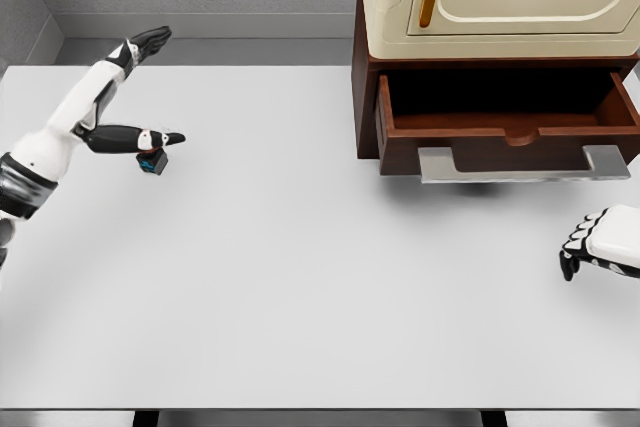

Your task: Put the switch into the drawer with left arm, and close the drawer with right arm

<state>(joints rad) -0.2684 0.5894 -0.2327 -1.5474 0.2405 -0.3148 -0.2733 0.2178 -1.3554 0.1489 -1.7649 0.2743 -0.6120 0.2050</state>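
my left arm comes in from the lower left and reaches up and away from me, with my left hand point(140, 97) spread wide: one dark-tipped finger points up and back, another lies out flat to the right. my right hand point(598, 243) shows only at the right edge, palm down, fingers loosely curled toward the left and holding nothing.

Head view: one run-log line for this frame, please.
left hand: over switch, grasp unclear | right hand: idle, holds nothing | drawer: open | table
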